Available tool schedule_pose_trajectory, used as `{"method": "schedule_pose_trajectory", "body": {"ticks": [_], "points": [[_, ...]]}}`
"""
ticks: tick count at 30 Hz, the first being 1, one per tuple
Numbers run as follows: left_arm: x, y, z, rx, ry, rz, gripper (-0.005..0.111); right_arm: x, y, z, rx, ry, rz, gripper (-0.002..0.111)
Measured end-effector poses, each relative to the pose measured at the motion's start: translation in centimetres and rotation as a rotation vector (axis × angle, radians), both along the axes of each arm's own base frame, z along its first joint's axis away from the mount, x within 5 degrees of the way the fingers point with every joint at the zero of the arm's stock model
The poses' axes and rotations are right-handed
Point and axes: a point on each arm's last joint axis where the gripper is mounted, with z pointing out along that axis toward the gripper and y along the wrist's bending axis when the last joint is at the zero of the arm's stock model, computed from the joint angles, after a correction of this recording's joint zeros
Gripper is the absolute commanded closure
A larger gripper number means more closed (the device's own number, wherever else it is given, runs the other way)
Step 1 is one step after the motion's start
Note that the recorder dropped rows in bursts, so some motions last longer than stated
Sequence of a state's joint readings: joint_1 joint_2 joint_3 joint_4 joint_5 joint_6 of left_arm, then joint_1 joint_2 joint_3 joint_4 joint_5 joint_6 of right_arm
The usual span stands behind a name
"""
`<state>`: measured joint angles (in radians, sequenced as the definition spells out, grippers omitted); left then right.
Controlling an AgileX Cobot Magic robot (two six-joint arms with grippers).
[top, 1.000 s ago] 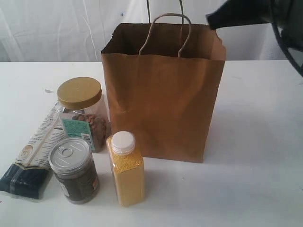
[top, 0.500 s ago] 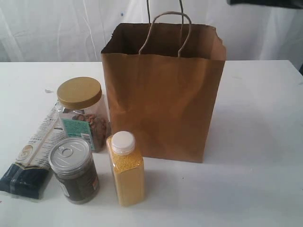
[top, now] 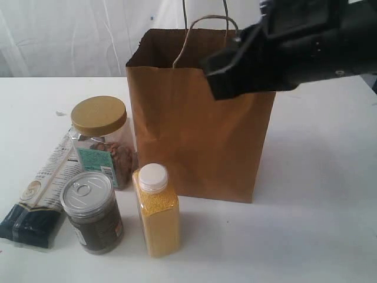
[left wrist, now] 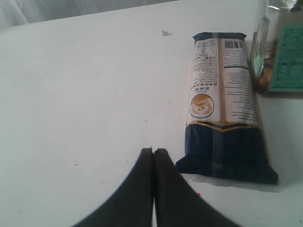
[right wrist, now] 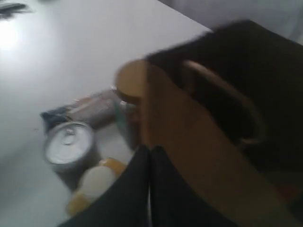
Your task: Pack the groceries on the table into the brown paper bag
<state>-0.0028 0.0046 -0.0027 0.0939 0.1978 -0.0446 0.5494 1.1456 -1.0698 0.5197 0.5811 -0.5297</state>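
The right gripper [right wrist: 149,149] is held near the top of the brown paper bag [top: 194,141], fingers together. The left gripper [left wrist: 153,151], fingers also together, is beside the long white-and-navy packet [left wrist: 222,104], left of the bag. Fingers should be opened before descent.

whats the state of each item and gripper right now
brown paper bag: upright, top open
tan-lidded clear jar: upright, lid on
silver-lidded dark jar: upright, lid on
white-capped yellow bottle: upright, capped
long white-and-navy packet: lying flat
left gripper: shut, empty
right gripper: shut, empty
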Motion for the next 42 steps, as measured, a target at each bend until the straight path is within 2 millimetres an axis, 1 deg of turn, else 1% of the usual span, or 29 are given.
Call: {"method": "schedule_pose_trajectory", "body": {"ticks": [1,3,5,6,8,10,11,13,15,17,19,20,21,23,28,30,32,34,36,39,42], "points": [[0.0,0.0,0.0,0.000,0.000,0.000,0.107,0.3,-0.8,0.3,0.012,-0.002,-0.074,0.108],[0.0,0.0,0.0,0.000,0.000,0.000,0.107,0.5,-3.1,1.7,0.051,-0.065,-0.224,0.108],[0.0,0.0,0.0,0.000,0.000,0.000,0.107,0.5,-5.3,3.0,0.061,-0.133,-0.331,0.108],[0.0,0.0,0.0,0.000,0.000,0.000,0.107,0.6,-6.5,3.4,0.040,-0.155,-0.388,0.108],[0.0,0.0,0.0,0.000,0.000,0.000,0.107,1.4,-9.2,3.1,-0.065,-0.160,-0.519,0.108],[0.0,0.0,0.0,0.000,0.000,0.000,0.107,3.3,-12.3,1.5,-0.176,-0.078,-0.693,0.108],[0.0,0.0,0.0,0.000,0.000,0.000,0.107,4.2,-13.7,0.6,-0.190,-0.016,-0.781,0.108],[0.0,0.0,0.0,0.000,0.000,0.000,0.107,6.4,-16.8,-2.1,-0.198,0.134,-0.954,0.108],[0.0,0.0,0.0,0.000,0.000,0.000,0.107,7.6,-18.7,-4.7,-0.215,0.281,-1.048,0.108],[0.0,0.0,0.0,0.000,0.000,0.000,0.107,8.1,-19.9,-6.9,-0.258,0.381,-1.086,0.108],[0.0,0.0,0.0,0.000,0.000,0.000,0.107,7.6,-20.2,-8.6,-0.276,0.419,-1.090,0.108],[0.0,0.0,0.0,0.000,0.000,0.000,0.107,7.2,-20.1,-9.0,-0.267,0.411,-1.089,0.108],[0.0,0.0,0.0,0.000,0.000,0.000,0.107,6.5,-19.9,-9.3,-0.243,0.380,-1.091,0.108],[0.0,0.0,0.0,0.000,0.000,0.000,0.107,4.8,-19.5,-9.1,-0.174,0.255,-1.082,0.108],[0.0,0.0,0.0,0.000,0.000,0.000,0.107,-1.4,-17.9,-8.1,-0.013,-0.132,-1.017,0.108],[0.0,0.0,0.0,0.000,0.000,0.000,0.107,-3.5,-17.5,-8.2,0.016,-0.224,-0.999,0.108],[0.0,0.0,0.0,0.000,0.000,0.000,0.107,-5.0,-17.0,-9.1,0.029,-0.257,-0.980,0.108],[0.0,0.0,0.0,0.000,0.000,0.000,0.107,-6.0,-16.7,-9.9,0.046,-0.282,-0.966,0.108],[0.0,0.0,0.0,0.000,0.000,0.000,0.107,-6.8,-16.5,-10.0,0.066,-0.319,-0.953,0.108],[0.0,0.0,0.0,0.000,0.000,0.000,0.107,-7.8,-16.0,-9.2,0.100,-0.386,-0.926,0.108],[0.0,0.0,0.0,0.000,0.000,0.000,0.107,-8.4,-15.3,-8.8,0.125,-0.411,-0.870,0.108]]}}
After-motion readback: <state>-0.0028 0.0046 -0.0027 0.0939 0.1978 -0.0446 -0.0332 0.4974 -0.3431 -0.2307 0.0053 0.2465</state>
